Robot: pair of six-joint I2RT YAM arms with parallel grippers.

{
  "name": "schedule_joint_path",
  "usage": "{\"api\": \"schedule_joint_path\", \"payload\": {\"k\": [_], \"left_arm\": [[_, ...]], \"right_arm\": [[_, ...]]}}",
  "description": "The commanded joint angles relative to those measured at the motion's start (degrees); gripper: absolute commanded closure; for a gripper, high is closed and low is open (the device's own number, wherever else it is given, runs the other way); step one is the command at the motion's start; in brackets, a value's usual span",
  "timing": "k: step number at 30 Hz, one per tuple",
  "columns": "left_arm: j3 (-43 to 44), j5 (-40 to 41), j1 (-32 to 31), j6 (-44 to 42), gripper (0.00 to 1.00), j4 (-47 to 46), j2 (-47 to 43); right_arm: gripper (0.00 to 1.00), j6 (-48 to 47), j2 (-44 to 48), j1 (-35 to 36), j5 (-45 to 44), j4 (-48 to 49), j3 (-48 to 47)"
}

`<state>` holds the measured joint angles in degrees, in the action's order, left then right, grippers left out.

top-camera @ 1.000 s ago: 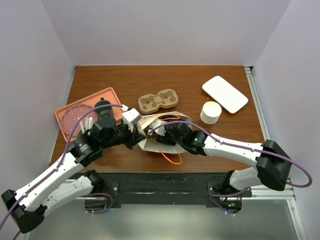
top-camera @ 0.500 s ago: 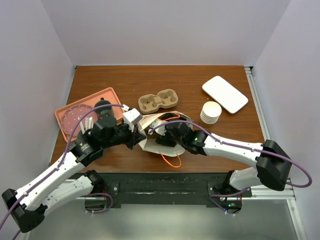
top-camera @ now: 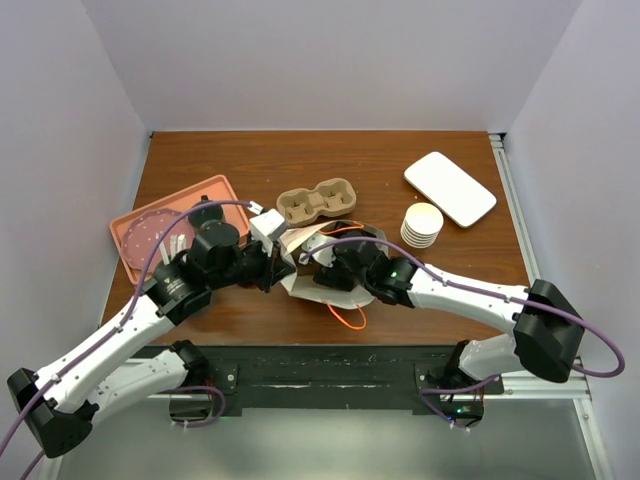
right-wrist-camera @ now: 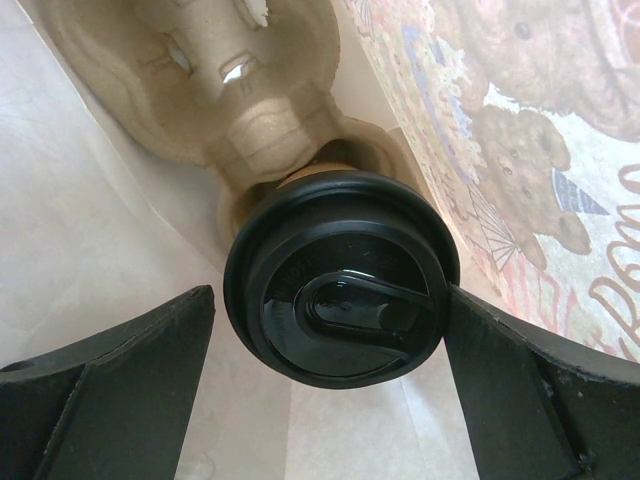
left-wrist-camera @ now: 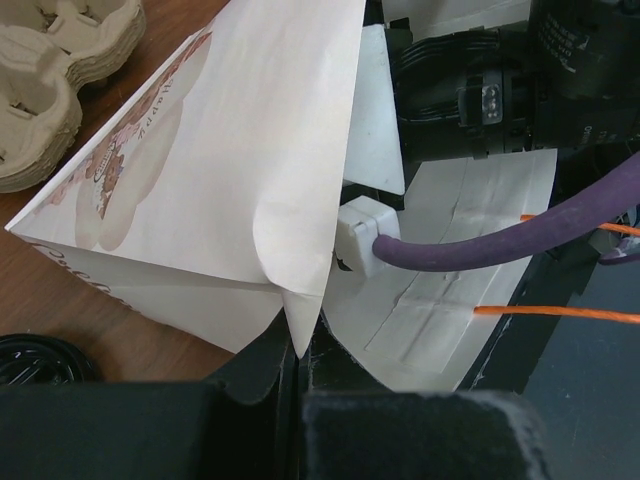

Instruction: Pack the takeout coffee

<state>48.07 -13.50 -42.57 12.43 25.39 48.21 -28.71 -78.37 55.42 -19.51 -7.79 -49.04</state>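
The takeout coffee (right-wrist-camera: 340, 275), a paper cup under a black sip lid, stands in a pulp carrier (right-wrist-camera: 200, 60) inside the white printed paper bag (right-wrist-camera: 530, 150). My right gripper (right-wrist-camera: 330, 305) is open inside the bag, a finger on each side of the lid, the left one clear of it. In the top view the bag (top-camera: 292, 287) lies mid-table with the right gripper (top-camera: 325, 265) reaching into its mouth; the coffee is hidden there. My left gripper (left-wrist-camera: 300, 350) is shut on a folded edge of the bag (left-wrist-camera: 220, 170), holding the mouth up.
A second pulp carrier (top-camera: 317, 201) sits behind the bag. A stack of lidless cups (top-camera: 422, 224) and a white flat tray (top-camera: 450, 187) lie at the right. A pink tray (top-camera: 150, 235) with a black lid (top-camera: 207, 212) is at the left. Orange bag handles (top-camera: 347, 320) trail toward the near edge.
My right gripper's fingers have spread apart and let go of the coffee inside the bag. The left arm has shifted slightly away from the near edge, still holding the bag's edge.
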Motion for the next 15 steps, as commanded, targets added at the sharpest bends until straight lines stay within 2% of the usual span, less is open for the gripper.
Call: {"api": "schedule_joint_path", "payload": {"k": [1, 15], "left_arm": [[3.96, -1.27, -0.5, 1.81, 1.0, -1.31, 0.49], [5.45, -2.76, -0.5, 4.45, 1.0, -0.78, 2.33]], "right_arm": [[0.01, 1.9, 1.99, -1.28, -0.27, -2.14, -2.56], [0.01, 3.04, 3.92, -2.68, -1.06, -5.12, -4.93]]}}
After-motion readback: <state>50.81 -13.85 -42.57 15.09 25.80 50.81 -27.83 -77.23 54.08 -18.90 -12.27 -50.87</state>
